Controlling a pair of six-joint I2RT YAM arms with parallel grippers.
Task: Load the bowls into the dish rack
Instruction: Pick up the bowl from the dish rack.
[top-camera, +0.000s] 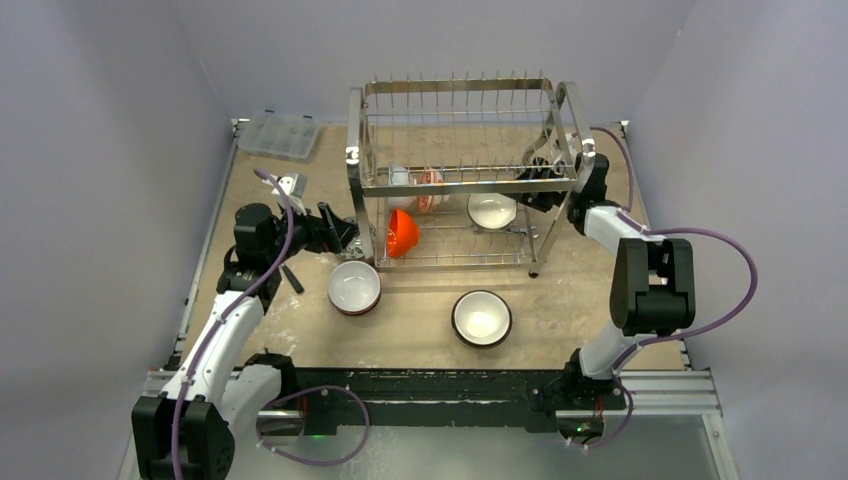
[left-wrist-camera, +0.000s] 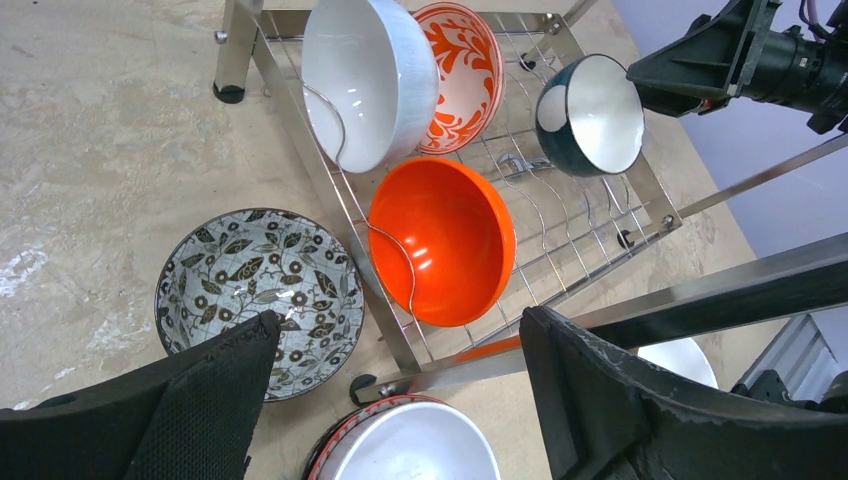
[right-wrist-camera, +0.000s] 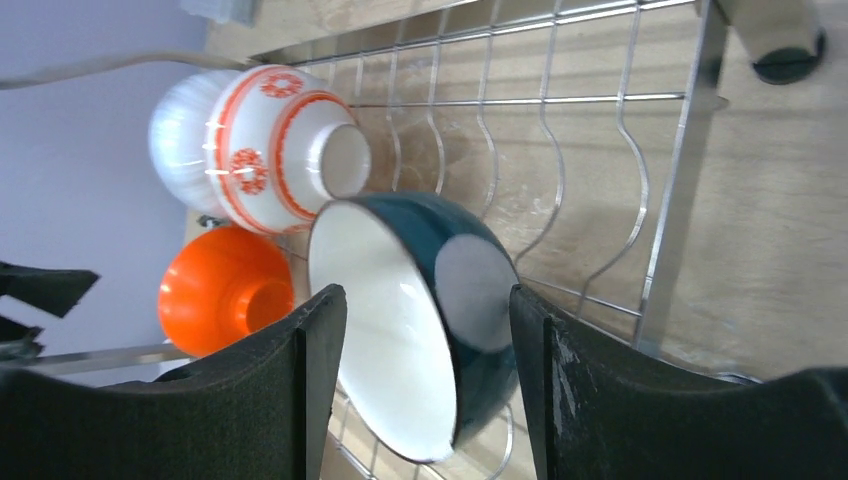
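The metal dish rack (top-camera: 460, 90) stands at the back middle. Its lower tier holds a white bowl (left-wrist-camera: 365, 80), a red-and-white patterned bowl (left-wrist-camera: 465, 70), an orange bowl (left-wrist-camera: 445, 240) and a dark teal, white-inside bowl (right-wrist-camera: 420, 330), all on edge. My right gripper (right-wrist-camera: 428, 295) reaches in from the rack's right end. It is open, and the teal bowl sits between its fingers. My left gripper (left-wrist-camera: 400, 322) hangs open and empty at the rack's left end, above a red-rimmed white bowl (top-camera: 354, 287).
A dark-rimmed white bowl (top-camera: 481, 317) sits on the table in front of the rack. A leaf-patterned bowl (left-wrist-camera: 258, 300) lies beside the rack's left leg. A clear plastic compartment box (top-camera: 280, 134) is at the back left corner.
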